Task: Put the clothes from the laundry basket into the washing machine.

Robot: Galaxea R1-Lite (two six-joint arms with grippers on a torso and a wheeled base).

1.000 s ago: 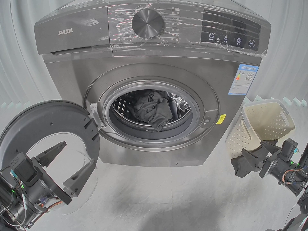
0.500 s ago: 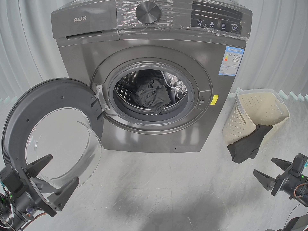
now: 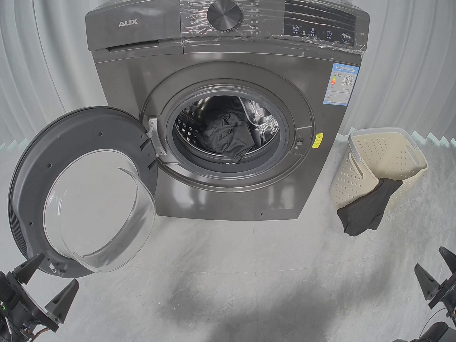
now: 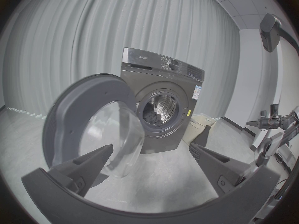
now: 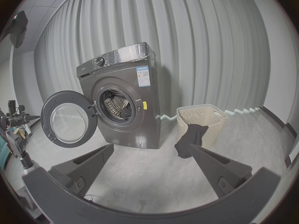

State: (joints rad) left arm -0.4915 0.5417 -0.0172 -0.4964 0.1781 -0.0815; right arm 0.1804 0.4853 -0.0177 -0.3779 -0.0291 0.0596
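Spread wide and empty on both sides: left gripper (image 3: 50, 281) low, near the open door (image 3: 61, 134), right gripper (image 3: 430, 258) well apart from the laundry basket (image 3: 408, 153). Partly done, by the look of it: one dark garment (image 3: 225, 136) already in the drum of the washing machine (image 3: 213, 39), a second dark cloth (image 3: 365, 210) draped over the basket's rim toward the floor, yet to be loaded. Against a second ago, farther back from the machine, whole view included, and right gripper no longer at the draped cloth.
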